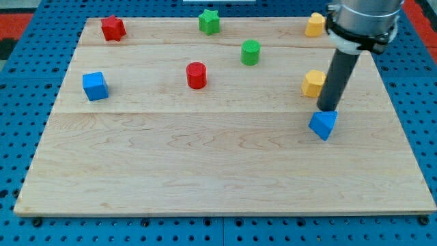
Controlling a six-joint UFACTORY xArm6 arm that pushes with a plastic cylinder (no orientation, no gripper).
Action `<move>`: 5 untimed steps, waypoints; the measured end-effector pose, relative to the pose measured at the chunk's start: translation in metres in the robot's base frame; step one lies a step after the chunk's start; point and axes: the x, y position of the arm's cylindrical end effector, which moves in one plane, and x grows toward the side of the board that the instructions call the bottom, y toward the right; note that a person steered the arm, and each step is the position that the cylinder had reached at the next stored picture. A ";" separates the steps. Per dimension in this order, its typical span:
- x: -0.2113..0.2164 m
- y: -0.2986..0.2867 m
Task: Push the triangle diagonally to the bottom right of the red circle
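So the table [225, 171] is a light wooden board sitting on a blue pegboard surface [27, 68] with a grid of holes. My rod comes down from the view's top right, and my tip [328, 109] sits right at the upper edge of the blue triangle [323, 125], touching it or as good as. No fingers on this rig, just the straight dark rod, so nothing to spread or clamp.

The blue triangle is over on the view's right side, about halfway down the board. The red circle [196, 75] is well off to its left and a bit higher up, so the triangle already lies down and to the right of it, with a lot of bare wood between them.

Other stuff: a green circle [250, 52] up and right of the red one, a green star [209, 22] near the top edge, a red star [113, 29] top left, a blue cube [95, 86] on the left. Two yellow blocks on the right, one [314, 83] just left of my rod, the other [315, 24] near the top corner; can't quite make out their shapes.
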 end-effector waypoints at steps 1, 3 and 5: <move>0.046 -0.004; 0.053 -0.117; -0.008 0.036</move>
